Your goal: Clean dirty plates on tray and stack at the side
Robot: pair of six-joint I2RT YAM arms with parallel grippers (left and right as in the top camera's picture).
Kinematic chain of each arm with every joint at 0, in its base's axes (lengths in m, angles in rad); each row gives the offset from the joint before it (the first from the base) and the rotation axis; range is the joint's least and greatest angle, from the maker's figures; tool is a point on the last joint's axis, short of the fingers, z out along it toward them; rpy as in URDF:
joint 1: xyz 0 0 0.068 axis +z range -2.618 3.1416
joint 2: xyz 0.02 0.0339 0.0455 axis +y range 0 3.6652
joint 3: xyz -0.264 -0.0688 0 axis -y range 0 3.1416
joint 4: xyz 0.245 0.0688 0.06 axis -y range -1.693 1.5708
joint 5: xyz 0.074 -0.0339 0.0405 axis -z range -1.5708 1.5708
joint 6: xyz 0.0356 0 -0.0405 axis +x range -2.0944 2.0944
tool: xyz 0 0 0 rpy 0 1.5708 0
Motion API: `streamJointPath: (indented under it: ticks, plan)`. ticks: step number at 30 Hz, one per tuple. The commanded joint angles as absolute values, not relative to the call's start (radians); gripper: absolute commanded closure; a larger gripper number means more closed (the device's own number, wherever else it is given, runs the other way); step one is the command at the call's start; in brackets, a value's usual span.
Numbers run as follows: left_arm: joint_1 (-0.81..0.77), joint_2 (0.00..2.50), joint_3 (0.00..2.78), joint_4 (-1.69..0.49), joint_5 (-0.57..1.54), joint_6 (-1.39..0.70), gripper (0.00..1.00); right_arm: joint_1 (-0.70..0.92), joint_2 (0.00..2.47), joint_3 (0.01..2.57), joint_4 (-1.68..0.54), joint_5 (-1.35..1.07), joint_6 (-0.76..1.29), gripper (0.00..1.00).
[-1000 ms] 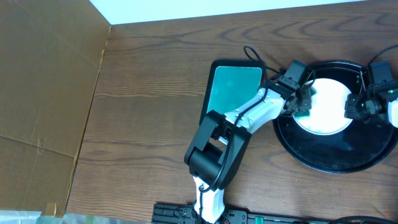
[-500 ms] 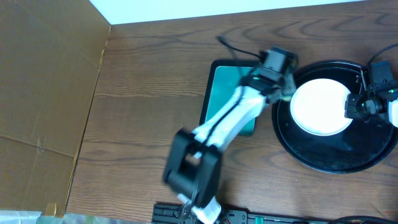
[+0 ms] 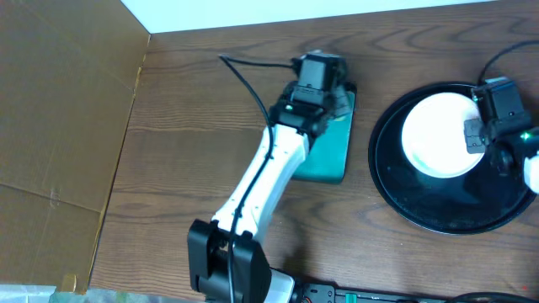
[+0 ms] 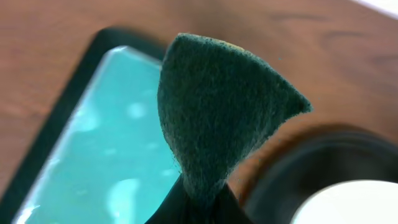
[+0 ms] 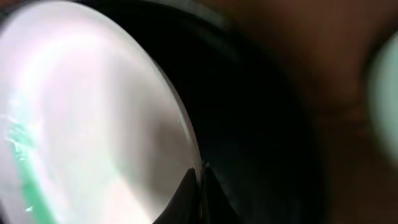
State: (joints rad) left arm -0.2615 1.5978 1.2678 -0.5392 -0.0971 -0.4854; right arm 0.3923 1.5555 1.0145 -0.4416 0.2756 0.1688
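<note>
- The left gripper [image 4: 198, 202] is pinched shut on the lower corner of a dark green scouring pad [image 4: 214, 118]. This leaves the pad's broad face fanned out, free for wiping.
- It hangs over the far end of the small teal tray [image 3: 333, 156], left of the work, likely a rest spot for the pad.
- One plate [image 3: 431, 135] is being raised over the far part of the black tray [image 3: 396, 198], at the right.
- The right gripper [image 3: 478, 135] nips the plate's right rim, lifting it.
- A teal streak [image 5: 18, 165] marks the plate; whether it is a smear or the rim colour cannot be told.
</note>
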Motion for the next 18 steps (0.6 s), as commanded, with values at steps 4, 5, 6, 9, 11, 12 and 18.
streamJointPath:
  ticks: [4, 5, 6, 9, 11, 12, 18]
  plan:
    - [-0.19, 1.732, 1.23, -0.553, -0.12, -0.484, 0.93, 0.485, 1.492, 1.034, -0.38, 0.568, -0.034, 0.99]
    - [-0.182, 1.763, 1.23, -0.553, -0.121, -0.484, 0.93, 0.5, 1.489, 1.034, -0.368, 0.606, -0.058, 0.99]
    - [-0.174, 1.792, 1.23, -0.546, -0.124, -0.484, 0.93, 0.513, 1.488, 1.034, -0.354, 0.649, -0.08, 0.99]
    - [-0.148, 1.857, 1.23, -0.513, -0.124, -0.49, 0.93, 0.545, 1.489, 1.034, -0.321, 0.763, -0.142, 0.99]
    - [-0.131, 1.876, 1.23, -0.507, -0.123, -0.507, 0.93, 0.565, 1.489, 1.034, -0.295, 0.82, -0.206, 0.99]
    - [-0.124, 1.877, 1.23, -0.508, -0.123, -0.509, 0.93, 0.574, 1.489, 1.034, -0.279, 0.846, -0.244, 0.99]
    - [-0.114, 1.876, 1.23, -0.502, -0.123, -0.509, 0.76, 0.612, 1.489, 1.034, -0.16, 0.89, -0.407, 0.99]
